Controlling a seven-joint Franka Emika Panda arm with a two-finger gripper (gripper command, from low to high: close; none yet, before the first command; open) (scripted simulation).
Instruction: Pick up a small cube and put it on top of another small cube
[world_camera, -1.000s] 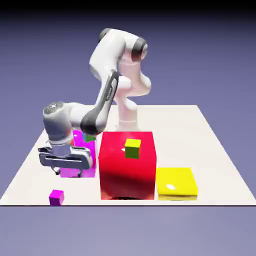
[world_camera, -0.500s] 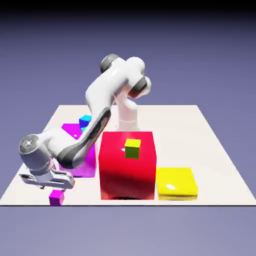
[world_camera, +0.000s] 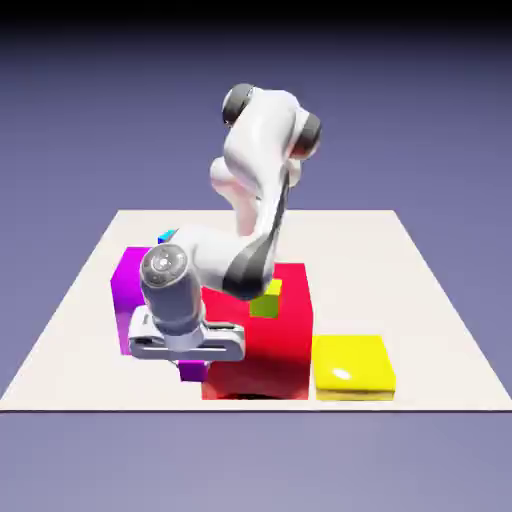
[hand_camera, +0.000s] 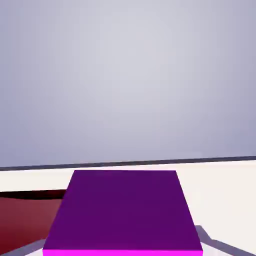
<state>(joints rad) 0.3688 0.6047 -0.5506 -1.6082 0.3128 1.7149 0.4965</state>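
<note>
In the exterior view, the white two-finger Panda gripper (world_camera: 192, 372) had the small glossy magenta-purple cube (world_camera: 194, 371) directly beneath its hand, between the jaws as far as could be seen, and clear of the white tabletop (world_camera: 420, 300) by the look of it. The small yellow-topped cube with green sides (world_camera: 266, 299), the likely goal, lay off the jaws toward the exterior view's right, beyond the near edge of the hand, showing against the large glossy red block (world_camera: 262, 345); whether it rested on that block's top could not be told. The coming move seemed to turn on that sideways offset: the jaws would need to travel across to it and come in over its yellow top. The arm bent down from a high elbow, its forearm passing partly in front of the goal cube, the hand pointing downward with its broad side to the camera. In the hand view, the jaws were closed on the purple cube, which filled the space between them and hid the fingertips; the red block (hand_camera: 30, 222) stood to the left of the held cube there. Neither cube had an evident long axis.
</note>
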